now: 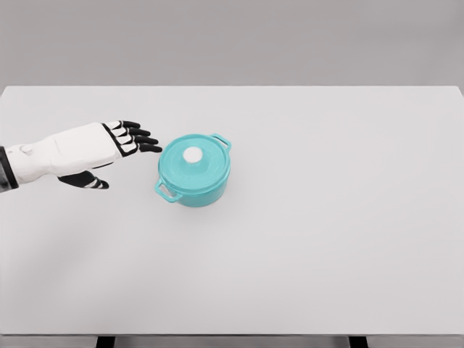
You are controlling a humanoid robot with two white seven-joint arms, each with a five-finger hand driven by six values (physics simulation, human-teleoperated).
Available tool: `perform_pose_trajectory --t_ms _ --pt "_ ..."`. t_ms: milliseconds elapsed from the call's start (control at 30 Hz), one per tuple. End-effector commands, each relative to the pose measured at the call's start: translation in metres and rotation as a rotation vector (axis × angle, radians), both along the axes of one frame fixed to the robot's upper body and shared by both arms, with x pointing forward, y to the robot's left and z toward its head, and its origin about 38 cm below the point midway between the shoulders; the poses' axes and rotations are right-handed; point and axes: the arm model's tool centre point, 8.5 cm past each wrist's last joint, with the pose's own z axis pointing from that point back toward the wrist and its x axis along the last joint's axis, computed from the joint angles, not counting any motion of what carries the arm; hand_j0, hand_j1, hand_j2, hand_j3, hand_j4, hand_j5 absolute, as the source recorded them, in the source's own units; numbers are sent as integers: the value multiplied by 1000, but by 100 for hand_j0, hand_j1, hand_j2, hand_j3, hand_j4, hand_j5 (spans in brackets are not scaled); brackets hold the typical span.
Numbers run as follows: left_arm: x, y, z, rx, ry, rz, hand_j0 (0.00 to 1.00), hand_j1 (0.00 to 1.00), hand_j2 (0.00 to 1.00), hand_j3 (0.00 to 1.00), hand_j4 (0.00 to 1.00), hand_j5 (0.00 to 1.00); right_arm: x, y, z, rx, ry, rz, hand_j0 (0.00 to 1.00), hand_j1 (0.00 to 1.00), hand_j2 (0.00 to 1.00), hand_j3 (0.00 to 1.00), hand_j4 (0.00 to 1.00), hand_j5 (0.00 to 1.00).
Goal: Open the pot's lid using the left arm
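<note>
White table (304, 254) bears a lidded round teal pot (193, 171) just right of the left hand (119, 148), whose spread fingers hold nothing: approach step, and next they must reach its white knob (193, 154).

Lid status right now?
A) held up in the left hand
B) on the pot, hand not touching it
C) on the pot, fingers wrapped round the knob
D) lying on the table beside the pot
B: the lid sits on the pot, its white knob uncovered, while the left hand is to the pot's left with fingers spread, a gap short of the lid.
</note>
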Motion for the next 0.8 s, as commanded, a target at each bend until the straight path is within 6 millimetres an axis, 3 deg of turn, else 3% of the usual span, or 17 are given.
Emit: perform_pose_trajectory --t_ms 0,167,300,400,433,500,600,633,667,767 --pt "0 0 0 -5 2 0 100 100 100 100 100 100 0 0 0 4 2 3 100 100 100 100 100 100" --pt "6 8 3 2 -3 17 100 100 100 100 100 100 -6 -1 0 -3 11 -3 100 100 100 100 100 100" --pt "15 8 21 50 -30 13 100 100 100 100 100 100 -6 -1 0 -3 11 -3 100 100 100 100 100 100" --pt "15 8 18 86 -5 11 100 100 100 100 100 100 -6 -1 0 -3 11 -3 100 100 100 100 100 100" --pt "19 2 28 91 -20 -2 100 100 100 100 100 100 -6 -1 0 -3 11 -3 100 100 100 100 100 100" --pt "33 -17 37 99 -6 -17 100 100 100 100 100 100 -6 -1 0 -3 11 -3 100 100 100 100 100 100" --pt "47 -79 13 182 99 -152 100 100 100 100 100 100 -6 -1 0 -3 11 -3 100 100 100 100 100 100" --pt "53 -86 14 215 100 -168 100 100 100 100 100 100 -6 -1 0 -3 11 -3 100 100 100 100 100 100" --pt "56 -104 18 238 87 -209 100 100 100 100 100 100 -7 -1 0 -3 13 -3 100 100 100 100 100 100" --pt "60 -131 35 224 44 -250 100 100 100 100 100 100 -6 -1 0 -3 11 -3 100 100 100 100 100 100"
